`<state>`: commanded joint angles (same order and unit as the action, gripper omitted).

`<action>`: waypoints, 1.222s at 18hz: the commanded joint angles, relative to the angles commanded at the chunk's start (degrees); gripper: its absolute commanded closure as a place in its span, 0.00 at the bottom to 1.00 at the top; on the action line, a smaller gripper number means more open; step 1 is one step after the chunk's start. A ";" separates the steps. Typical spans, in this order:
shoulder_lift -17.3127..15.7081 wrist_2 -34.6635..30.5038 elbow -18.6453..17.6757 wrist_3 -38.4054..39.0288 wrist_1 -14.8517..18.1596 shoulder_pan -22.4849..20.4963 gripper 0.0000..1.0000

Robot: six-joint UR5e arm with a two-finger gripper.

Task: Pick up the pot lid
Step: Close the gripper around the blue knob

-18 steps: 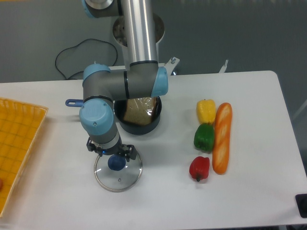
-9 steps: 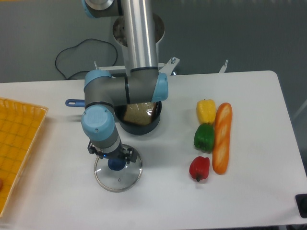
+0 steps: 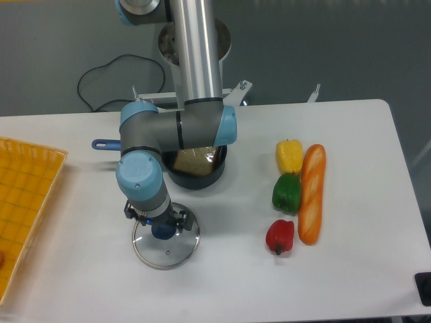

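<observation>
In the fixed camera's view, we saw the grey robot arm with light-blue joint caps reaching down over the white counter, its black two-finger pincer above the round, clear glass pot lid with a metal rim. The lid lay flat on the counter, its rounded blue knob facing up. We saw the pincer open, its fingertips spread apart toward opposite sides of the knob; we could not tell whether either touched the lid.

Just behind the lid, we spotted a round black vessel with a brownish interior, partly hidden by the arm, while a blue looped handle showed on the arm's other side. Toward the right of the frame, we found a yellow pepper, a dark-green pepper and a glossy red pepper in a loose row, beside a long orange-brown loaf. At the frame's left edge, we saw a yellow plastic basket, partly cut off. A thin black cable curved against the grey backdrop behind the counter.
</observation>
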<state>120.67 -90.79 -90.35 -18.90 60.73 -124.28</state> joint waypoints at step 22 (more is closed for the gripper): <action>1.67 -0.09 0.44 0.44 -0.79 0.09 0.19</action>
<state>122.34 -90.88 -89.91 -18.46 59.94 -124.19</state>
